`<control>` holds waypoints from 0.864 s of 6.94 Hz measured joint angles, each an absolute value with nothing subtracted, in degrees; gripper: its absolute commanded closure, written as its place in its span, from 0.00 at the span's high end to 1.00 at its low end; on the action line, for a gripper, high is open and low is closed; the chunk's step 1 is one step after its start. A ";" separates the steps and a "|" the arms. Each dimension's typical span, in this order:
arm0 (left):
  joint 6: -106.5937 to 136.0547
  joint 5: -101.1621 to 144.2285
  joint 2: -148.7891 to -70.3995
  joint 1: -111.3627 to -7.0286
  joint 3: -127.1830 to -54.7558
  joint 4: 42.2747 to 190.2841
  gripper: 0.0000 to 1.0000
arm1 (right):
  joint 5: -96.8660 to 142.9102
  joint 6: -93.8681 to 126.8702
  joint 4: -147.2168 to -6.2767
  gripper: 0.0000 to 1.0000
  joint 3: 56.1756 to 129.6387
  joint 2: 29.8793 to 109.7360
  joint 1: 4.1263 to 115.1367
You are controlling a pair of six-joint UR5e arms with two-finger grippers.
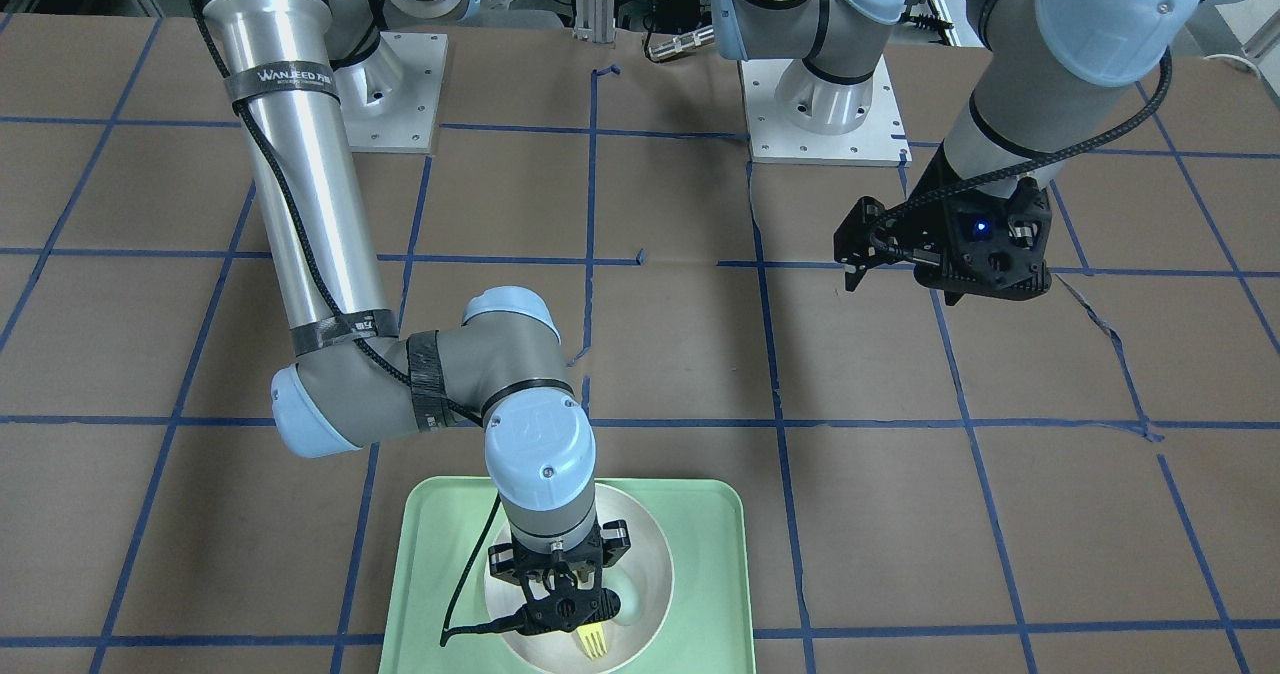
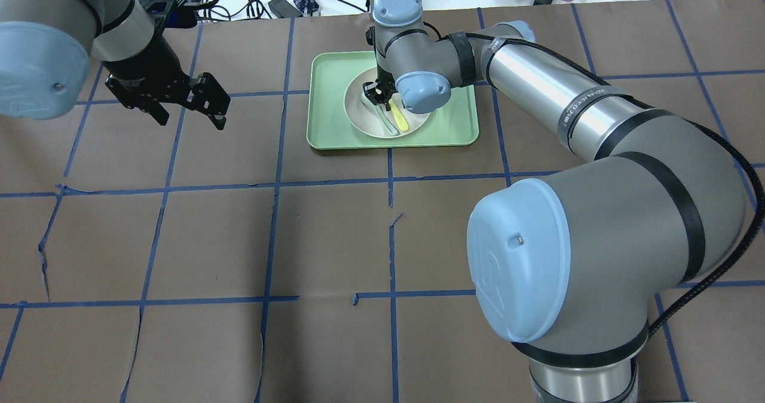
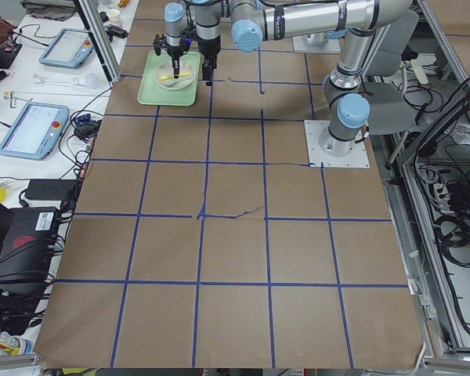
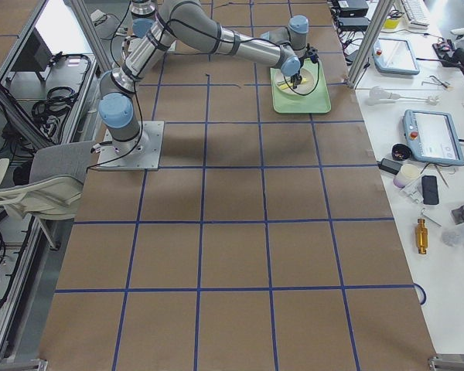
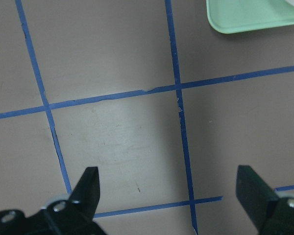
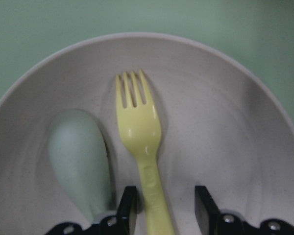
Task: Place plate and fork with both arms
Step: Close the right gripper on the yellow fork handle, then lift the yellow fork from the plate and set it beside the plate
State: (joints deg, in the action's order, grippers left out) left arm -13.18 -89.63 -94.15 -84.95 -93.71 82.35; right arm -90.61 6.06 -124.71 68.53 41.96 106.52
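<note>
The off-white plate (image 6: 225, 122) sits in the mint-green tray (image 6: 39, 29). The yellow fork (image 6: 139, 132) lies in the plate, tines away from the wrist, beside a pale green spoon (image 6: 78, 152). My right gripper (image 6: 164, 210) is down in the plate, closing, one finger on each side of the fork's handle. In the overhead view the right gripper (image 2: 376, 95) stands over the plate (image 2: 364, 122) and fork (image 2: 399, 119). My left gripper (image 2: 190, 119) is open and empty above bare table, left of the tray (image 2: 454, 122); it also shows in the left wrist view (image 5: 169, 196).
The table is brown paper with a blue tape grid. The tray (image 1: 440, 554) lies at the table's far edge from the robot. A corner of the tray (image 5: 250, 19) shows in the left wrist view. Cables and tools lie beyond the table's edge.
</note>
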 measured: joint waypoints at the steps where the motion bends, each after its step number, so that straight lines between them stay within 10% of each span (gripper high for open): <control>1: -13.27 -89.66 -93.96 -84.95 -94.05 82.34 1.00 | -90.62 6.08 -124.72 0.10 68.58 42.02 106.52; 6: -13.26 -90.09 -93.35 -84.78 -95.66 82.32 1.00 | -91.85 9.48 -124.33 0.10 69.29 44.97 106.15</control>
